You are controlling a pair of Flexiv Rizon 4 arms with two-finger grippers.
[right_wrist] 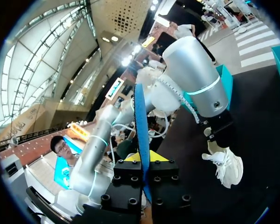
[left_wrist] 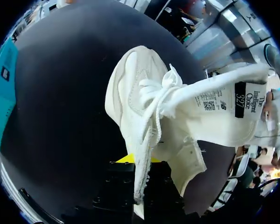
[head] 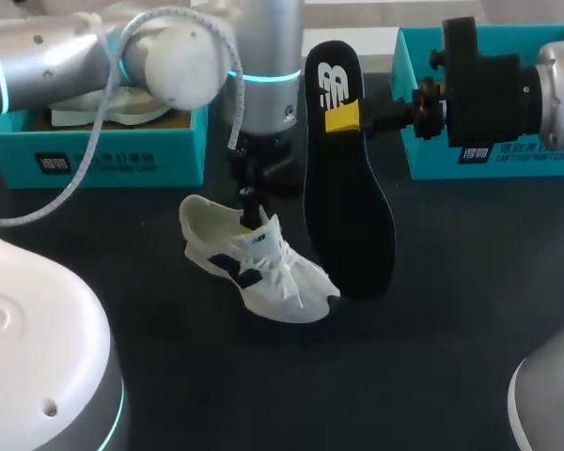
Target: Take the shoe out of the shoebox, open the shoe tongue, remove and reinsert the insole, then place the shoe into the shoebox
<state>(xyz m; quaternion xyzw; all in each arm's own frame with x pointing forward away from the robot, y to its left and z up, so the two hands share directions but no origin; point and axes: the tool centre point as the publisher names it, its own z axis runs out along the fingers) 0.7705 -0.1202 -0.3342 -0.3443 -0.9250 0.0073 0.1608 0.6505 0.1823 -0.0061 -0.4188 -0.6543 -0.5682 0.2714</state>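
A dark table (head: 432,329) fills the head view. The left arm (head: 169,56) comes in from 10 o'clock and bends down to the middle. The right arm (head: 498,85) comes in from 2 o'clock and lies level, pointing at the middle.

Two teal shoeboxes stand at the far edge. The left shoebox (head: 122,155) is at 10 o'clock from the shoe, with something white inside. The right shoebox (head: 508,155) is at 2 o'clock.

The black insole (head: 350,216) is held on end just beside the shoe, at its 3 o'clock. Its toe end is down but well clear of the table and its heel end is up. The right gripper (head: 343,117) is clamped on it near the heel end, one yellow tip on each face.

The white shoe (head: 258,263) rests on the table at centre, toe towards 4 o'clock, outside both boxes. Its tongue is pulled out and open. The left gripper (head: 249,218) reaches down into the shoe's opening, pinching the collar edge.
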